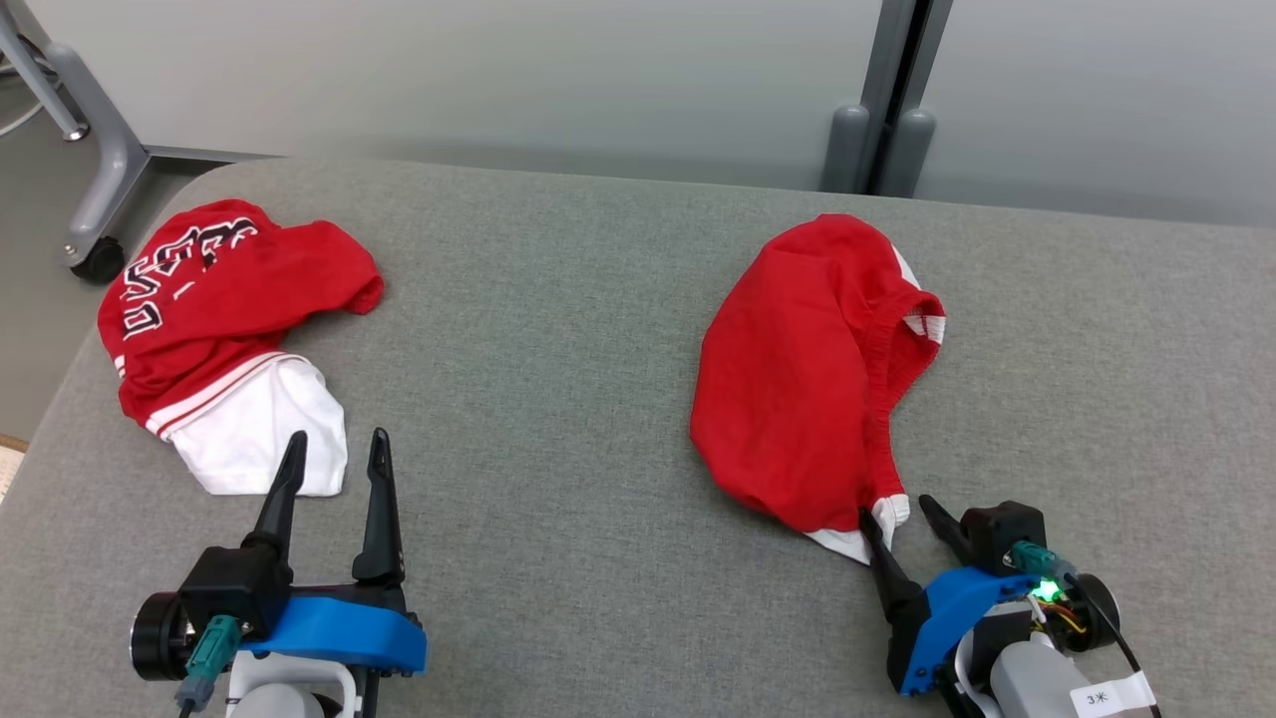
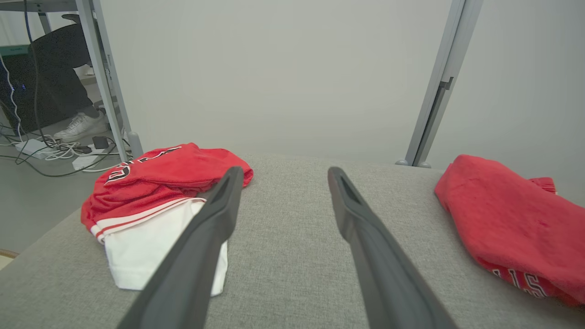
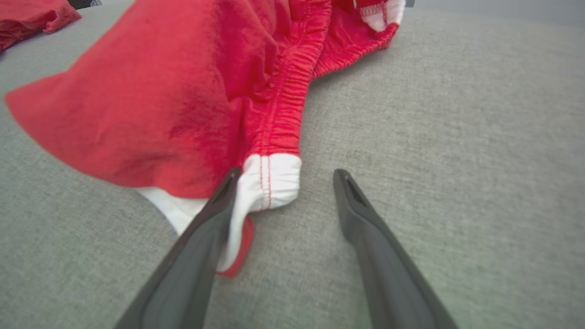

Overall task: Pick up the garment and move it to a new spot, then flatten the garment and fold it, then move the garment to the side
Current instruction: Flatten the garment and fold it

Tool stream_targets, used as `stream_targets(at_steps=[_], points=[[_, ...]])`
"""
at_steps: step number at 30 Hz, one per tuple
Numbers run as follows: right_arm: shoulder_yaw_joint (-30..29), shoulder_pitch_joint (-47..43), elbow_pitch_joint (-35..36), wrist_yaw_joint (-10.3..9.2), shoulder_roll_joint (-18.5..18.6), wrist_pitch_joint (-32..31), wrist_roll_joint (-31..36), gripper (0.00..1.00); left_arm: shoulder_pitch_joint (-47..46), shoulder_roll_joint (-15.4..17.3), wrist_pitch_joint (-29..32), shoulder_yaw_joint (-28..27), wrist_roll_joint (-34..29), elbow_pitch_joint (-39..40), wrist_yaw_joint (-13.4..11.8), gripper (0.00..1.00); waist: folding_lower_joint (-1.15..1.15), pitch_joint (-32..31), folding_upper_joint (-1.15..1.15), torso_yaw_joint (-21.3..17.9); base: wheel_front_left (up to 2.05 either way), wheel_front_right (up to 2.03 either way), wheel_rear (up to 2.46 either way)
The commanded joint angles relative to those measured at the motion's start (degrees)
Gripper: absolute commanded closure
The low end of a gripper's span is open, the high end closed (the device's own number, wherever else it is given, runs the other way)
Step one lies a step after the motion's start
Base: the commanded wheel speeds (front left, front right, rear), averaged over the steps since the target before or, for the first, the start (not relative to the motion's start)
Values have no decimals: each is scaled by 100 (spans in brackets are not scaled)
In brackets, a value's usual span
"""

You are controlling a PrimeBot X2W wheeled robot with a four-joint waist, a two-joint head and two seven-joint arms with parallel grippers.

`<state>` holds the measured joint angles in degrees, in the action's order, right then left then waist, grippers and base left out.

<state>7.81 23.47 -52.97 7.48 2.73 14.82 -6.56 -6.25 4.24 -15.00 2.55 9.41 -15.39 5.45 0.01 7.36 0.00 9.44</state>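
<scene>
Altogether two garments (image 1: 229, 309) (image 1: 797, 379), two claws (image 1: 337, 439) (image 1: 895, 507)

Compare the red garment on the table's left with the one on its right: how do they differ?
The left garment shows bold lettering on top; the right garment is plain red on top, with a gathered waistband. The left garment exposes a broad white panel; the right garment shows small white bits at its edges. Both are red and white, lying crumpled on the grey table.

Bright, even, soft light — shadows faint; wrist views bend at edges; near fingers blur.
</scene>
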Motion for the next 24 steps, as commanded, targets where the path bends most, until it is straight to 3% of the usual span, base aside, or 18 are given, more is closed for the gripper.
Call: stream_targets(at_steps=[1,4,5,6,7,14,24], points=[[51,78,-105,3,29,20,-46,0,-73,-8,-27,-6,-35,-13,22,0,-1,-3,0,16,0,0,0],[307,103,-298,4,23,16,-261,0,-74,-19,-27,-5,-44,-26,39,0,-1,-13,0,48,0,0,0],[421,108,-325,4,23,17,-376,38,-73,-22,-27,-12,-45,-26,45,0,-1,-14,0,49,0,0,0],[506,132,-291,4,23,20,-476,93,-72,-27,-27,-28,-49,-22,48,0,-1,-10,0,42,0,0,0],[565,159,-250,4,23,22,-518,100,-65,-30,-27,-52,-51,-11,41,0,-1,-5,0,23,0,0,0],[85,99,168,2,52,34,-309,100,44,-53,-27,-143,-65,8,32,0,-1,-82,0,-296,0,0,0],[-1513,-414,1222,2,722,34,221,100,74,-89,-27,-204,-59,9,59,0,-1,-203,0,-718,0,0,0]])
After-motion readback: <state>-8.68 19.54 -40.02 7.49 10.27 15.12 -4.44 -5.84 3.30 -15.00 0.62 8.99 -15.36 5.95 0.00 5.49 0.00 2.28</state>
